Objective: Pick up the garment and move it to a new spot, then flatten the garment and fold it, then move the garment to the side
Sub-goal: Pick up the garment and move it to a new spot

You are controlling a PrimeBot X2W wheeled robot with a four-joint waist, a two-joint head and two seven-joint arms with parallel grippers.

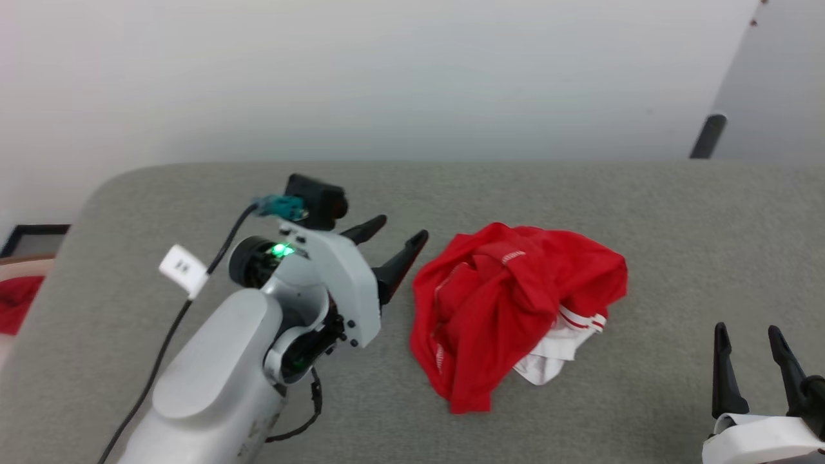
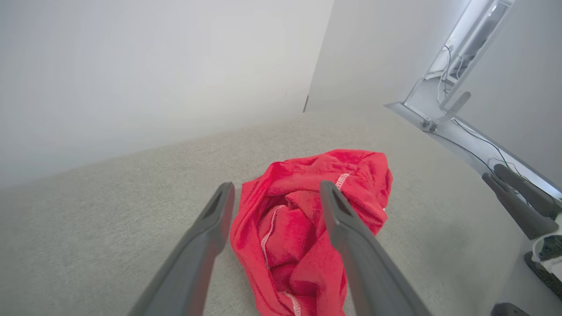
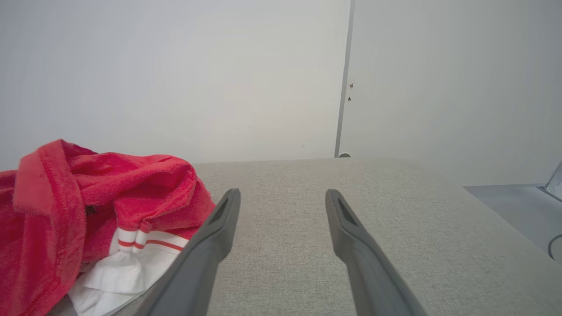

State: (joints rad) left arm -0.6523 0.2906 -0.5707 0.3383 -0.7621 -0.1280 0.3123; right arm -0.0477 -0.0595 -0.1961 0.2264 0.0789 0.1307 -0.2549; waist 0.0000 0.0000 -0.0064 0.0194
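The garment (image 1: 515,303) lies crumpled in a heap at the middle of the grey table (image 1: 580,193), red with a white sleeve and red-and-white striped trim poking out at its lower right. My left gripper (image 1: 394,238) hovers open just left of the heap, fingers aimed at it. In the left wrist view the garment (image 2: 303,219) sits between and beyond my two spread fingers (image 2: 210,228). My right gripper (image 1: 747,338) stands open at the lower right, apart from the cloth. In the right wrist view the garment (image 3: 88,210) lies to the left of my open fingers (image 3: 219,228).
A small red cloth (image 1: 16,303) shows at the far left, off the table edge. A dark post (image 1: 707,135) rises behind the table's back right. Bare grey table surface surrounds the heap. A wall stands behind the table.
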